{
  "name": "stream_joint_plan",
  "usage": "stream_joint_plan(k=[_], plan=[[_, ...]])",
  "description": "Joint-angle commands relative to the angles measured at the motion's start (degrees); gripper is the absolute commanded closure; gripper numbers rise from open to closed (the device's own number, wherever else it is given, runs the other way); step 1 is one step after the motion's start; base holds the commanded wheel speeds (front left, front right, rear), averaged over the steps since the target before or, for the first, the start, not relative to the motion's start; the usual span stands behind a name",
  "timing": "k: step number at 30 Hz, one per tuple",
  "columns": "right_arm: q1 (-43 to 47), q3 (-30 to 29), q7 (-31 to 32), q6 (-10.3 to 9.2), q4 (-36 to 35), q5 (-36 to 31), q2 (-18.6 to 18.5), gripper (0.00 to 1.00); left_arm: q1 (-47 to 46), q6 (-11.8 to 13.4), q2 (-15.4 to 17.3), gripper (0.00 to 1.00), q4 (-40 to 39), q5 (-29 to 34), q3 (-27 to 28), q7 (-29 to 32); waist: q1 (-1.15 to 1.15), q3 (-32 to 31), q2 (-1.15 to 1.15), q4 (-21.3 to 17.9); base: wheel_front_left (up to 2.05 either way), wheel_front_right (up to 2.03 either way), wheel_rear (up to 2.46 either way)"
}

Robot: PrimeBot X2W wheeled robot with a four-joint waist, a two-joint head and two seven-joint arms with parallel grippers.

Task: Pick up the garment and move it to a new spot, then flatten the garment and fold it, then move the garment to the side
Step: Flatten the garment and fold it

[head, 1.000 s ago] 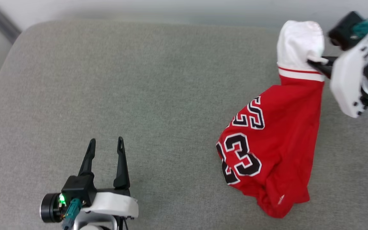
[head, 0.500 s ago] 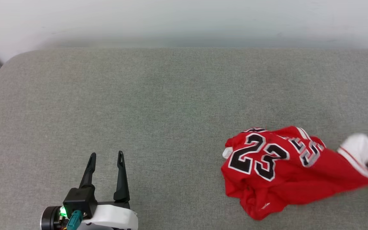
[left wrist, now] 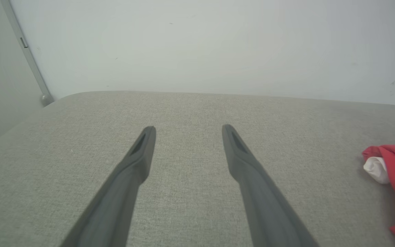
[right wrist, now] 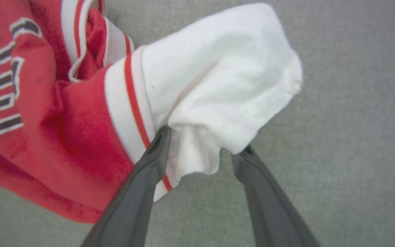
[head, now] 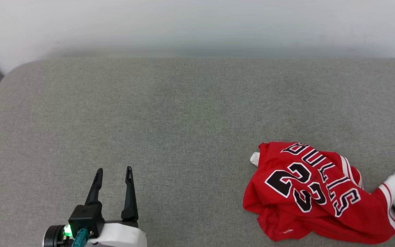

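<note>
toward the right of the grey padded surface (head: 170, 113), low in the head view, the garment (head: 307, 195) lies in a crumpled red heap. its number and lettering face up but skewed, and one white sleeve (right wrist: 218, 72) stretches out to the right gripper (right wrist: 204, 141). that gripper's fingers stand partly apart, with the sleeve's bunched end loose between the tips; it touches both but is not visibly pinched. the left gripper (head: 114, 169) hovers wide and empty over bare cushion, well apart from the shirt. the move to a new spot looks about done, with flattening next. if the right arm draws away while cloth clings to a fingertip, the sleeve would drag and the heap would twist tighter. the jersey lies in several layers, so a pinch meant for spreading could catch two of them, or only the striped trim, and lift a knot rather than an edge. hem and shoulders are buried in folds, so corners chosen by guess may spread it crooked.
</note>
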Motion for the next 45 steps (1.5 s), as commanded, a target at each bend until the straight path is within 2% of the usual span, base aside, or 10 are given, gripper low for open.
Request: stream_joint_plan(k=[1, 7, 11, 19, 20, 24, 25, 33, 38, 45], plan=[[-1.24, -3.26, -3.93, -0.06, 0.38, -3.25, 0.45, 0.00, 0.95, 0.00, -0.03, 0.00, 0.12, 0.29, 0.19, -0.15, 0.01, -0.91, 0.00, -0.09, 0.00, 0.00, 0.00], [-2.87, -14.71, -12.82, -0.05, 0.13, -14.33, 4.20, 0.00, 2.10, 0.35, -0.04, 0.00, -0.06, 0.47, 0.29, -0.15, 0.01, -2.69, 0.00, -0.19, 0.00, 0.00, 0.00], [-2.08, -25.95, -14.76, -0.05, -3.21, -24.68, 9.65, 0.00, 2.21, 0.01, -0.04, 0.00, -0.21, 0.92, 0.56, -0.15, 0.01, -3.53, 0.00, -0.15, 0.00, 0.00, 0.00], [8.40, -49.51, -15.14, -0.05, -23.09, -47.42, 29.55, 0.00, -0.78, -3.21, 0.20, 0.00, -0.67, 3.31, 1.82, -0.15, 0.01, -3.86, 0.00, 0.45, 0.00, 0.00, 0.00], [8.40, -49.51, -15.14, -0.05, -23.09, -47.42, 29.55, 0.00, -0.78, -3.21, 0.20, 0.00, -0.67, 3.31, 1.82, -0.15, 0.01, -3.86, 0.00, 0.45, 0.00, 0.00, 0.00], [13.29, -53.65, -15.17, -0.05, -31.93, -54.69, 37.51, 0.00, -4.96, -6.05, 1.59, 0.00, 0.56, 3.35, 2.51, -0.15, 0.01, -3.48, 0.00, 0.60, 0.00, 0.00, 0.00], [15.81, -54.64, -15.16, -0.05, -35.15, -56.60, 40.72, 0.00, -9.05, -8.60, 2.92, 0.00, 1.77, 2.96, 2.79, -0.15, 0.01, -2.87, 0.00, 0.32, 0.00, 0.00, 0.00], [17.24, -54.50, -15.17, -0.05, -38.41, -58.24, 43.80, 0.00, -24.72, -12.73, 8.41, 0.00, 5.75, 0.71, -2.26, 3.49, 0.01, -0.28, 0.00, -1.51, 0.00, 0.00, 0.00], [15.96, -55.00, -15.17, -0.05, -40.38, -58.74, 44.79, 0.00, -36.39, -13.07, 11.88, 0.00, 6.44, -5.08, -11.43, 11.64, 0.01, 2.20, 0.00, -2.63, 0.00, 0.00, 0.00], [13.78, -54.05, -15.18, -0.05, -42.02, -59.74, 45.69, 0.00, -51.74, -13.07, 17.55, 0.00, 8.26, -19.32, -28.57, 24.85, 0.01, 6.24, 0.00, -4.88, 0.00, 0.00, 0.00]])
